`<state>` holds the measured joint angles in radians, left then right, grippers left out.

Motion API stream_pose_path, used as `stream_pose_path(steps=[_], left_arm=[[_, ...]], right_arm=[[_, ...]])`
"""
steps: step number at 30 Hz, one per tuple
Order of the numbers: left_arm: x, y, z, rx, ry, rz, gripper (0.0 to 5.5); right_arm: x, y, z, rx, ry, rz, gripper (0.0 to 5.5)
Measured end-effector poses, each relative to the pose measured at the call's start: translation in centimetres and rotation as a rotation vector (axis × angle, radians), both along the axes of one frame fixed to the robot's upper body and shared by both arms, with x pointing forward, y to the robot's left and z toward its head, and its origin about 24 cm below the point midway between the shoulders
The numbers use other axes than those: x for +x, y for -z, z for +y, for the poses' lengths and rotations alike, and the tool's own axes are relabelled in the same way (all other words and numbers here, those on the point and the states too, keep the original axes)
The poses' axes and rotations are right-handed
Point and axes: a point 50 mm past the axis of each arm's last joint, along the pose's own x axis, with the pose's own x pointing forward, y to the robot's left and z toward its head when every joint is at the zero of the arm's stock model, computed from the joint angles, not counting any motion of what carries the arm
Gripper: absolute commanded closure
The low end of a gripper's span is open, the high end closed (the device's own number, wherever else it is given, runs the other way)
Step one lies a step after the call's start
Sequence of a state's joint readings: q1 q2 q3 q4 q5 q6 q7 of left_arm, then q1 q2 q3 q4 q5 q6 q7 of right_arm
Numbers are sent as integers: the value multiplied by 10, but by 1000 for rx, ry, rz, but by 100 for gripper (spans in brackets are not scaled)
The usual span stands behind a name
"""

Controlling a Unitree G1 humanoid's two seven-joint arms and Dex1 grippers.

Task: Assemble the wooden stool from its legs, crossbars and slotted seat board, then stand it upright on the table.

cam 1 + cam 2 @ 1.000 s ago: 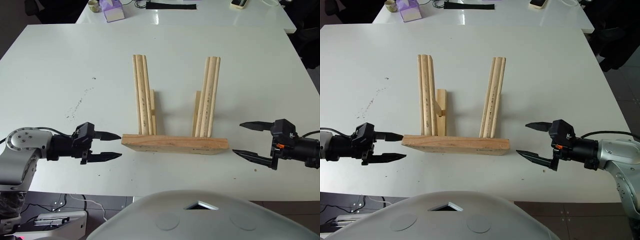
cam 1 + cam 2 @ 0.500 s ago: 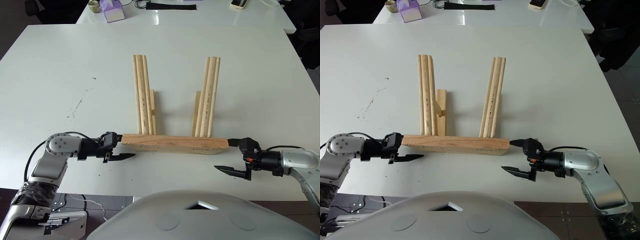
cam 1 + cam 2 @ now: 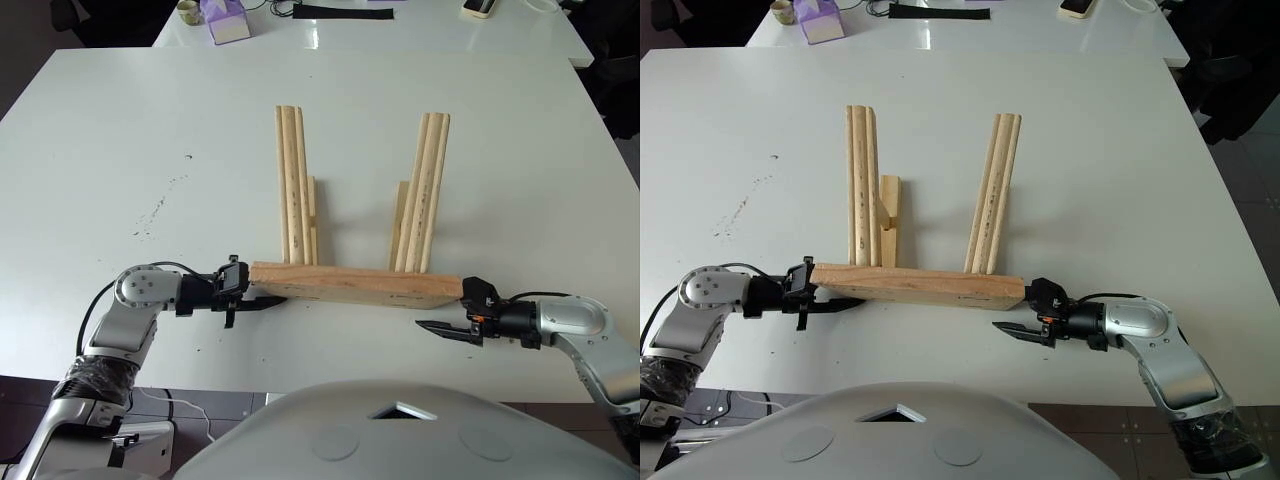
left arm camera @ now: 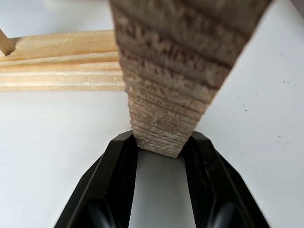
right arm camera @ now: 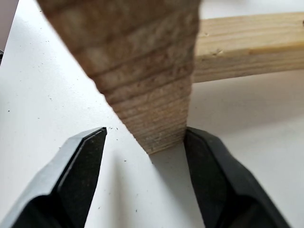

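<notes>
wooden stool (image 3: 296,230) lies on its side on the white table (image 3: 120,130). seat board (image 3: 355,284) runs edge-on along the near side, legs (image 3: 430,180) pointing away from me. both my arms sit low at the near edge, elbows out, forearms turned inward toward each other, one at each end of the board. left gripper (image 4: 160,140) is pinched on the board's left end, both fingers (image 4: 118,161) touching the wood. right gripper (image 5: 145,133) straddles the right end but isn't clamped: one finger (image 5: 209,166) touches the board, the other stands off with a gap. vs 1 s ago: both grippers were spread wide and well apart from the board ends. half a second ago they were just beside the ends, and now they're on them, with the spread much narrower. the stool has shifted a little to my right and away. the tissue box (image 3: 227,20) at the back sits at the same spot, so it's the stool that moved, not the camera.
</notes>
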<state>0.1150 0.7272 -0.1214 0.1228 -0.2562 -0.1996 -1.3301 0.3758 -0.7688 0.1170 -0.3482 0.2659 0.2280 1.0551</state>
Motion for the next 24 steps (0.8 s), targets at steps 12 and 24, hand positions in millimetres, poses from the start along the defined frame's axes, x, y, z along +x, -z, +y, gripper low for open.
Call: stream_pose_path(steps=[12, 24], left_arm=[[1, -31, -5, -71, -11, 77, 411], [-21, -88, 0, -207, -40, 219, 411]], right_arm=[[1, -18, 1, 67, 106, -8, 348], [-9, -88, -8, 195, 123, 49, 348]])
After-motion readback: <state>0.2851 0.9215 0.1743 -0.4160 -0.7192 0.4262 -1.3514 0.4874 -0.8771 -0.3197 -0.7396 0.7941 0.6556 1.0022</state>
